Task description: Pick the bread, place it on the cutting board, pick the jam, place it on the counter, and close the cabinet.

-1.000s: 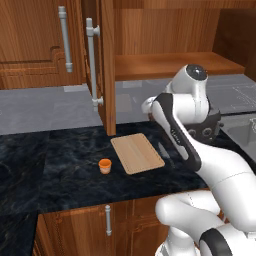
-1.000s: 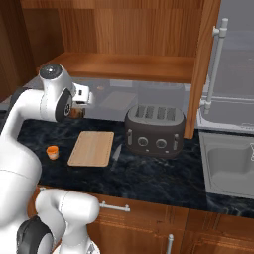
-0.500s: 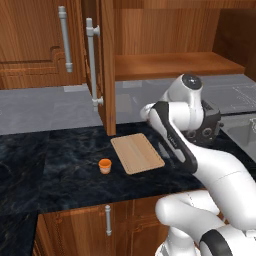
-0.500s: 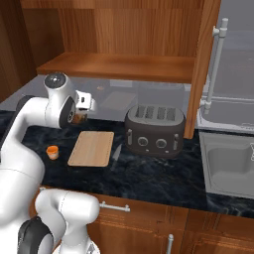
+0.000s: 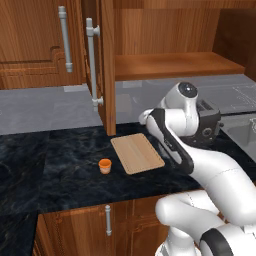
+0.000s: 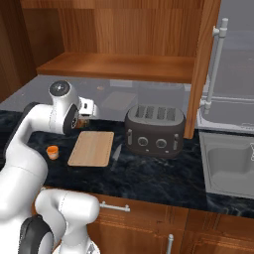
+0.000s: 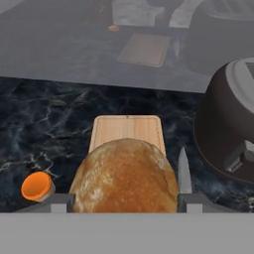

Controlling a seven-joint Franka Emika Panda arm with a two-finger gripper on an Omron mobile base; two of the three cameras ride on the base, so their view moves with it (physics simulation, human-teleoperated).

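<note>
The bread (image 7: 125, 178), a round mottled brown loaf, sits between my fingertips with the gripper (image 7: 125, 199) shut on it. It hangs above the near end of the cutting board (image 7: 127, 130), a light-tan rectangle on the dark counter (image 7: 44, 129). From the right base view my gripper (image 6: 85, 114) hovers over the back edge of the cutting board (image 6: 92, 148). The jam (image 7: 37, 186), a small orange jar, stands on the counter left of the board, as the jam (image 5: 104, 165) also does in the left base view. The cabinet (image 5: 106, 65) door stands open.
A dark toaster (image 6: 154, 130) stands just right of the board, and a knife (image 7: 183, 171) lies between them. A sink (image 6: 228, 166) is set into the counter at the far right. The cabinet's open door (image 6: 201, 64) hangs over the toaster's right end.
The arm has come down a little with the bread, bringing the gripper lower toward the back of the cutting board. The jam and board have stayed put.
</note>
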